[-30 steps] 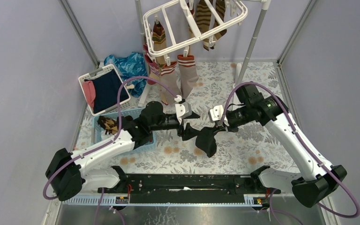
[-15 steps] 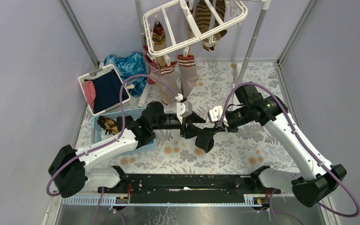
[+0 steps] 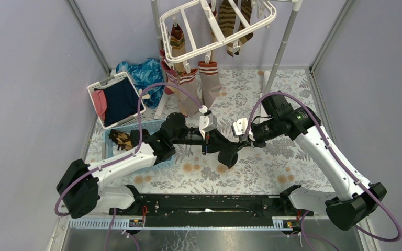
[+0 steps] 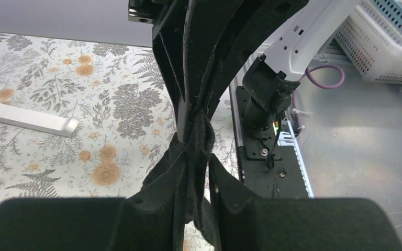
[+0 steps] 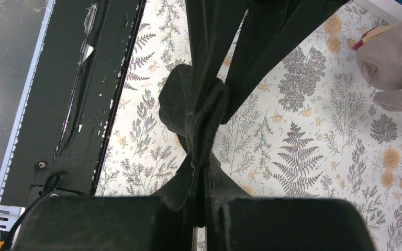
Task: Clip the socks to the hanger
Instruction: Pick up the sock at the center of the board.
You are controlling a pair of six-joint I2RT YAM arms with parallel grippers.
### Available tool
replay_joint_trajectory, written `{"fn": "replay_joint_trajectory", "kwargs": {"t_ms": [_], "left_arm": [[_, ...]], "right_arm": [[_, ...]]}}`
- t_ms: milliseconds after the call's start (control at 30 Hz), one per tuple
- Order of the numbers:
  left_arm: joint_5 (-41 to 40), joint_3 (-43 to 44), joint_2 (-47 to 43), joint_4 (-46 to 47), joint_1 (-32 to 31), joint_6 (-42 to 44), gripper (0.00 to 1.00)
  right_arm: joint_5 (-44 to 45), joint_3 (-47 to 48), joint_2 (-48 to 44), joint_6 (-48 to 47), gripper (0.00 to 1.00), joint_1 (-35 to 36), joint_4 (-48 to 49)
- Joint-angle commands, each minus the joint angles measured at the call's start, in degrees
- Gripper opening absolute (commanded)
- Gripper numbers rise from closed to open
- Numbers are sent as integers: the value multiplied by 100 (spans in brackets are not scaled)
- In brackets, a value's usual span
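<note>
From above, the left hand [image 3: 215,142] and right hand [image 3: 235,144] meet nose to nose over the middle of the table [image 3: 277,162]. The right is clenched and the left nearly shut on one black sock [image 3: 229,155], which bunches and sags between them. At the far edge the hanger [image 3: 213,21] stands on its pole. Two tan socks [image 3: 209,81] with red-and-white cuffs hang from clips on its near rail, and striped socks [image 3: 233,21] hang further back. Only this view shows the containers in full. The white laundry basket [image 3: 97,86] at far left holds a navy garment [image 3: 121,99] and a pink garment [image 3: 100,103]. The blue basket [image 3: 106,145] just nearer holds an argyle sock [image 3: 120,139]. A shiny blue cloth [image 3: 145,70] lies behind the white basket.

The left wrist camera shows the grip itself. The left hand [image 4: 193,175] is nearly shut, with the black sock [image 4: 199,137] between its fingers. The right hand [image 4: 201,63] comes in from the top of the picture and pinches the same wad. A white stand foot [image 4: 29,119] lies on the table at left, and a corner of the blue basket [image 4: 387,44] shows at upper right.

The right wrist camera mirrors this. The right hand [image 5: 199,183] is clamped on the black sock [image 5: 188,107], with the left hand [image 5: 225,52] opposite nearly shut on it. The black base rail [image 5: 84,78] runs along the left, and the toes of the tan socks [image 5: 392,65] show at right.
</note>
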Motion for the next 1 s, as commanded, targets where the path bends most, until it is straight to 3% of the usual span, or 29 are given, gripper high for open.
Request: {"fn": "replay_joint_trajectory", "kwargs": {"t_ms": [0, 333, 400, 467, 533, 567, 700, 767, 833, 967], "left_arm": [[-80, 129, -73, 298, -22, -96, 31], [112, 203, 70, 407, -22, -182, 33], [226, 215, 127, 506, -27, -233, 25], [340, 258, 195, 536, -26, -254, 6], [341, 263, 213, 542, -24, -250, 0], [257, 238, 180, 552, -21, -237, 0], [-335, -49, -196, 766, -26, -48, 0], [-826, -205, -434, 884, -22, 135, 0], [-1296, -296, -579, 961, -26, 357, 0], [-1784, -341, -566, 1483, -26, 761, 0]], "right_arm": [[1, 132, 57, 2, 0, 63, 3], [-30, 116, 76, 40, 0, 64, 12], [-38, 100, 84, 38, 0, 70, 13], [-38, 82, 94, 34, 1, 71, 12], [-37, 84, 94, 77, 2, 71, 29], [-41, 99, 96, 113, 7, 68, 51], [169, 319, 90, 707, 58, 59, 310], [317, 545, 114, 1138, 76, -172, 597], [-94, 842, 184, 1369, 86, -774, 846], [-1103, 1493, 491, 1418, 90, -1805, 1184]]}}
